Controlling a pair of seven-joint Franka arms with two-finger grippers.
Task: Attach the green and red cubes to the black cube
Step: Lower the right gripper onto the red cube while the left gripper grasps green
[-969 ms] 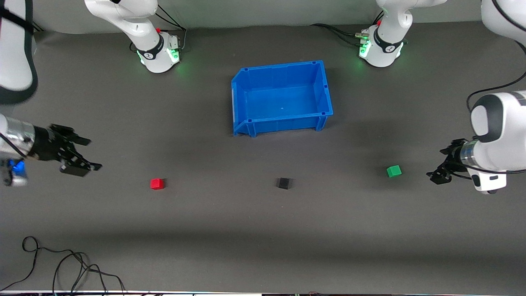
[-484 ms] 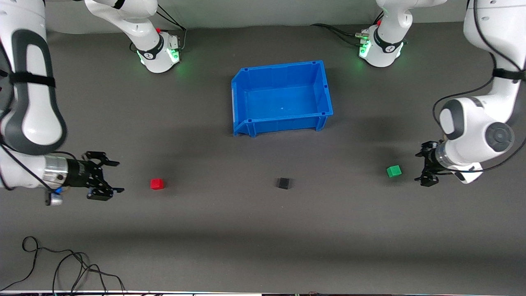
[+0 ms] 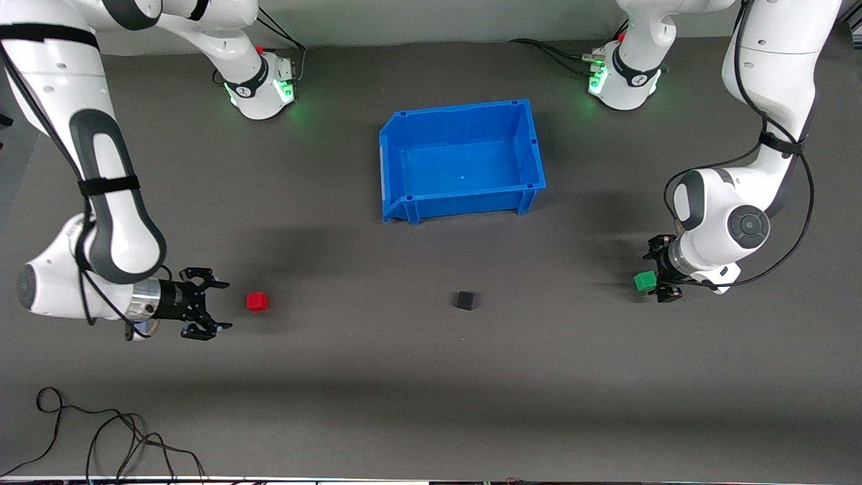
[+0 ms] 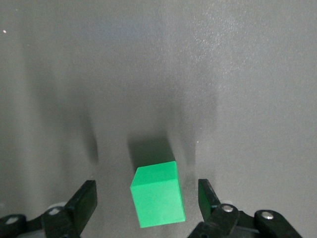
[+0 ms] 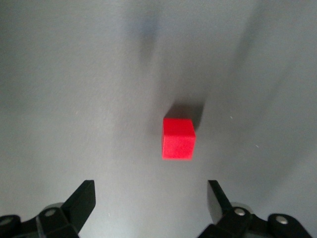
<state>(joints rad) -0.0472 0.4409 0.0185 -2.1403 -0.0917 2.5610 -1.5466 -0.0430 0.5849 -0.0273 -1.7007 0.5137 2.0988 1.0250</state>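
Note:
The black cube (image 3: 465, 300) sits on the dark table, nearer the front camera than the blue bin. The red cube (image 3: 256, 301) lies toward the right arm's end; in the right wrist view the red cube (image 5: 178, 139) sits ahead of the open fingertips. My right gripper (image 3: 217, 306) is open, well above the table, just short of it. The green cube (image 3: 645, 281) lies toward the left arm's end. My left gripper (image 3: 660, 273) is open and low, its fingers on either side of the green cube (image 4: 158, 194), not touching it.
An empty blue bin (image 3: 532, 145) stands mid-table nearer the robot bases. Black cables (image 3: 101, 438) lie at the table's front edge toward the right arm's end. Both arm bases (image 3: 259, 84) stand along the table's edge farthest from the front camera.
Both arms swung in toward the table's middle and came down. The right gripper closed in on the red cube; the left gripper reached the green cube. The cubes have not moved.

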